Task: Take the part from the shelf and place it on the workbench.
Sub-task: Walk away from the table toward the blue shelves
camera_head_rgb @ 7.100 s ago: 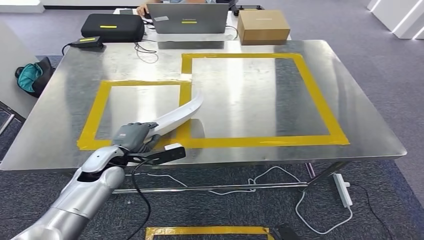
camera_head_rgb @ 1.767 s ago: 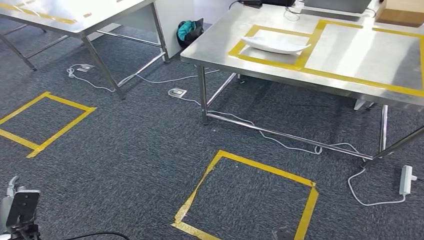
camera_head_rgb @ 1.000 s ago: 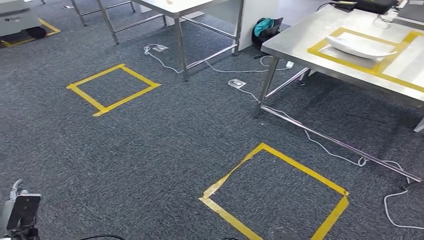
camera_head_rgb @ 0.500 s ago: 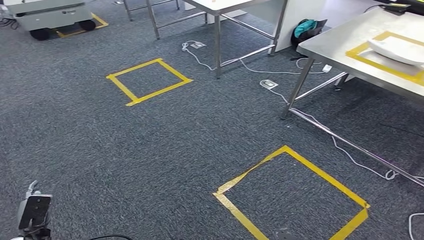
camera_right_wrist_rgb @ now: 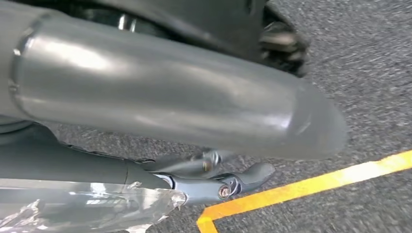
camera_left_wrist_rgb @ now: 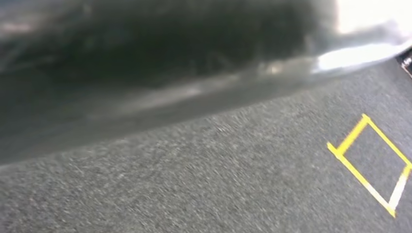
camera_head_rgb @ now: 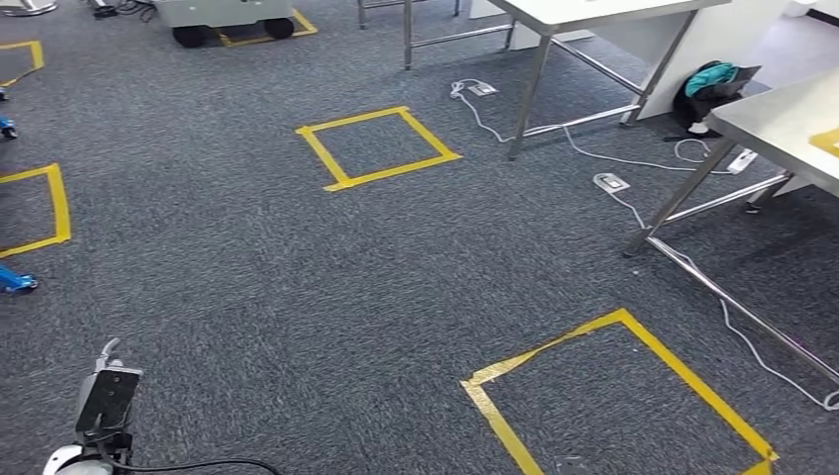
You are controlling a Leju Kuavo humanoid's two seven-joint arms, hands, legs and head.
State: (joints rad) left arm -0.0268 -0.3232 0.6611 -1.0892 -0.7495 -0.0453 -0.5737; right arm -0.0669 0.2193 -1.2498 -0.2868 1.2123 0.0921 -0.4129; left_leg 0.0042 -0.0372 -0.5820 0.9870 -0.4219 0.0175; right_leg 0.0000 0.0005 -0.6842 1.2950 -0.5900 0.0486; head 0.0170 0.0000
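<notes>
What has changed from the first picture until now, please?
Earlier the left hand held the white curved part over the steel workbench; then it let go and the part lay inside the smaller yellow frame. Since then the robot has turned left, so the view has swung to the carpet and the workbench sits at the right edge. The workbench itself did not move.
</notes>
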